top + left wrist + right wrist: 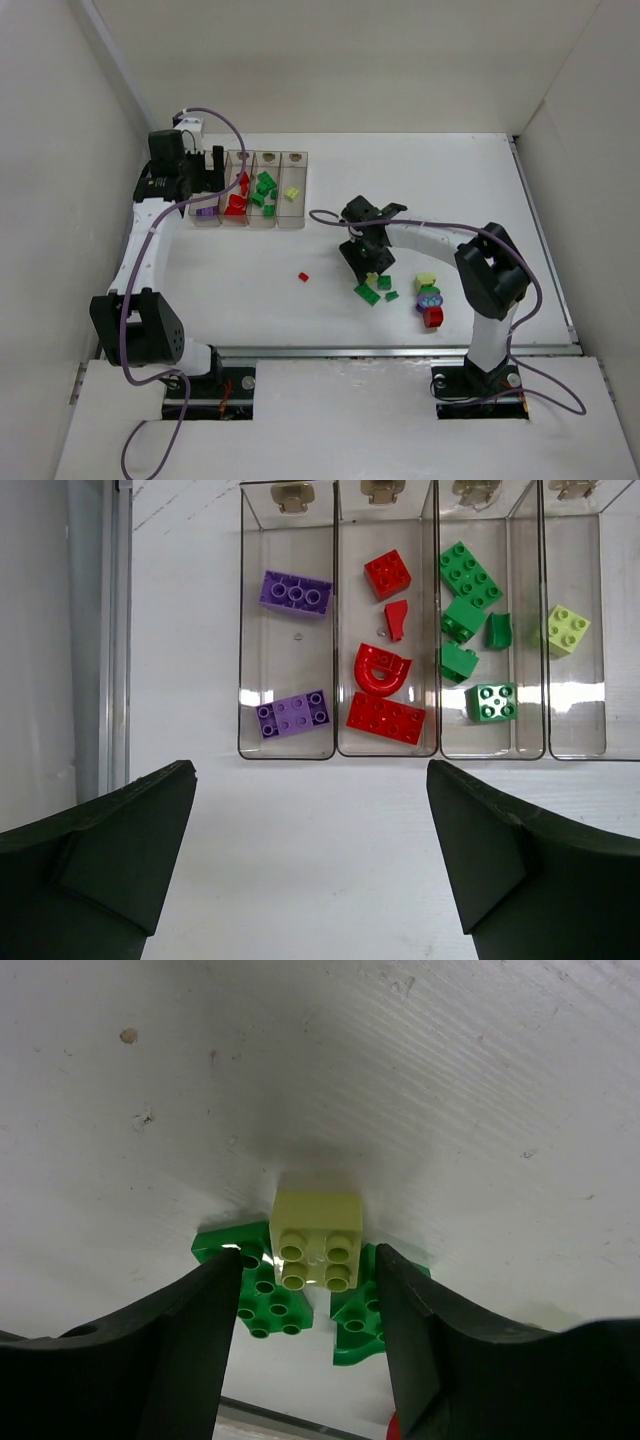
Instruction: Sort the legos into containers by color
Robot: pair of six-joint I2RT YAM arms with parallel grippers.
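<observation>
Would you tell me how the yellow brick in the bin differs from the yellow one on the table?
The binned brick lies alone in the rightmost bin; the table brick sits among green bricks. The right gripper flanks the table brick with its jaws, not the binned brick. Both are pale yellow, four-stud squares.

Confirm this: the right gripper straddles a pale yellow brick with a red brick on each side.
Wrong colour: the two flanking bricks beside the pale yellow brick are green, not red, as the right wrist view shows. The right gripper does straddle it.
</observation>
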